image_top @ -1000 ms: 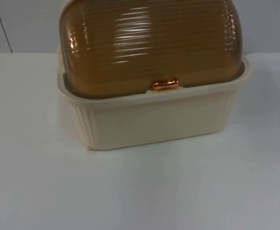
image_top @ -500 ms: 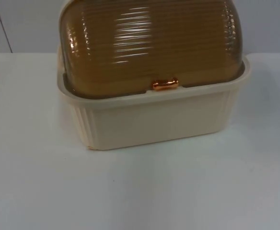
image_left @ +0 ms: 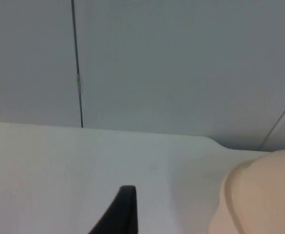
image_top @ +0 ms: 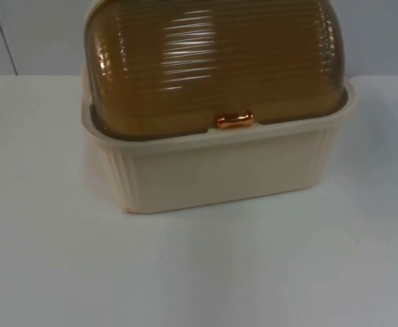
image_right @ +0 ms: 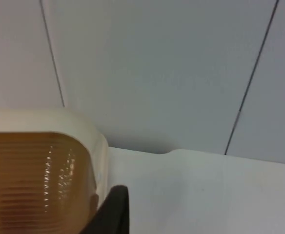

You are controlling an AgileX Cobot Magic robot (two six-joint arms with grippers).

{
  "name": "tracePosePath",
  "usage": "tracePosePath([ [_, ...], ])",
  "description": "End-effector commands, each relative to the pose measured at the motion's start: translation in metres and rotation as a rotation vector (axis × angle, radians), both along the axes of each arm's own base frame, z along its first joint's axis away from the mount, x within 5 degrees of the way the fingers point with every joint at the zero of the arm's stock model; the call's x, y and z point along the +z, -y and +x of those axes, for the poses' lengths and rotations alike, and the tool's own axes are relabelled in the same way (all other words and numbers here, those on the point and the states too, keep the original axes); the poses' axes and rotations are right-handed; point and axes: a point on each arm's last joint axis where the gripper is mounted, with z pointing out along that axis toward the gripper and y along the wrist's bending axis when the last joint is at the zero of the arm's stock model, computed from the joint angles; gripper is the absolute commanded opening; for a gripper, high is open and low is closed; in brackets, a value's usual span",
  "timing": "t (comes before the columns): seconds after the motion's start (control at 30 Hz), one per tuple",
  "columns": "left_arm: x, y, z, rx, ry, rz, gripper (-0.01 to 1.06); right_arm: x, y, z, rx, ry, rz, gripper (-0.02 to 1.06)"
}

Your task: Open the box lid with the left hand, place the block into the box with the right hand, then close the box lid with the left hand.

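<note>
Two claws were in play, and neither had reached its work. The left claw (image_left: 125, 207) showed one black fingertip low over the bare white worktop (image_left: 59, 165), with the cream corner of the box (image_left: 259, 195) just off to one side and apart from it; whether its fingers stood wide or narrow I could not tell. The right claw (image_right: 114, 209) likewise showed a single dark fingertip, near the amber lid (image_right: 35, 180) and the box's pale rim at that end, not visibly touching either; its spread could not be told either, and nothing was seen held in it.

Outward from there, the top view had the box (image_top: 219, 170) standing on the worktop (image_top: 199, 272) close to the grey partition wall (image_top: 35, 34). Its ribbed amber lid (image_top: 212, 61) was down, domed over the cream base, with the small copper-coloured handle (image_top: 234, 120) sitting at the front rim, untouched.

By my judgement, the task stood at its very start: the lid was not yet opened, so all three steps remained. The block could not be made out, so where it lay I cannot say. The lid's front handle looked the natural place for the left claw to take hold.
</note>
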Motion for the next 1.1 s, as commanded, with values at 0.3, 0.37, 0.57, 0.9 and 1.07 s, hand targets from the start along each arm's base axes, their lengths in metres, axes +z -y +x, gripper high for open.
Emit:
tracePosePath([
  [0.3, 0.005, 0.008, -0.017, -0.09, -0.039, 0.036, 1.04, -0.041, 0.018, 0.02, -0.117, -0.042, 0.001, 1.05],
  [0.37, 0.006, 0.009, -0.017, -0.111, -0.032, 0.031, 1.04, -0.042, 0.023, 0.027, -0.13, -0.042, 0.014, 1.05],
  [0.57, 0.008, 0.012, -0.019, -0.135, -0.027, 0.028, 1.04, -0.061, 0.03, 0.055, -0.066, -0.117, 0.111, 1.05],
  [0.9, 0.031, 0.016, -0.049, -0.148, 0.055, 0.055, 1.04, -0.084, 0.05, 0.075, -0.116, -0.217, 0.132, 1.05],
  [1.07, 0.033, 0.018, -0.057, -0.169, 0.04, 0.057, 1.04, -0.078, 0.049, 0.069, -0.12, -0.195, 0.14, 1.05],
])
